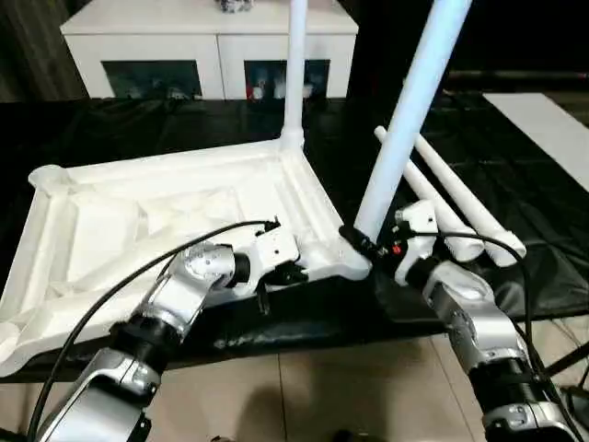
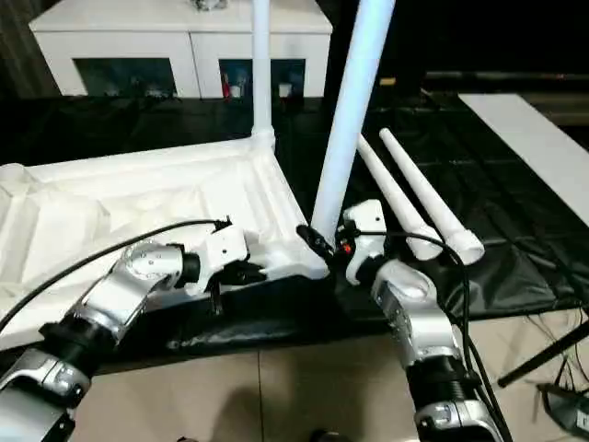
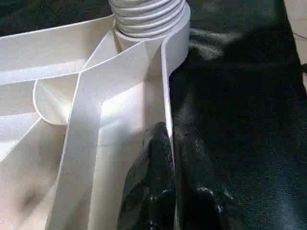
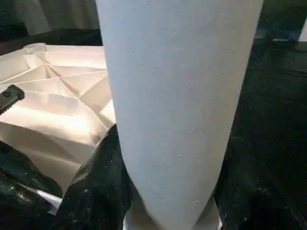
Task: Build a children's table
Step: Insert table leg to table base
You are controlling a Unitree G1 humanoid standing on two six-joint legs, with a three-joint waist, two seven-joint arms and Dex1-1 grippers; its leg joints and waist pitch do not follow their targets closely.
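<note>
1. Left gripper (image 1: 276,273): black fingers (image 3: 192,158) pinched onto the thin side rim of the tabletop (image 1: 166,221), one finger on each face of the wall, near the corner closest to the robot.
2. Right gripper (image 1: 368,247): clamped around the lower end of a leg (image 1: 409,110), which rises steeply from the tabletop's near corner socket (image 1: 345,262) and leans a little away from vertical. In the right wrist view the tube stands between the two fingers.
3. Tabletop lies upside down on the black-covered work surface (image 1: 515,147), ribbed underside up, diagonal braces visible.
4. Standing leg (image 1: 295,64) is seated upright in the far corner socket; the ridged collar in the left wrist view is at the near corner.
5. Two loose legs (image 1: 460,198) lie side by side on the black cover, just to the right of the tabletop, beyond the right gripper.
6. White cabinet (image 1: 212,37) at the back; flat white board (image 1: 543,124) at far right.
</note>
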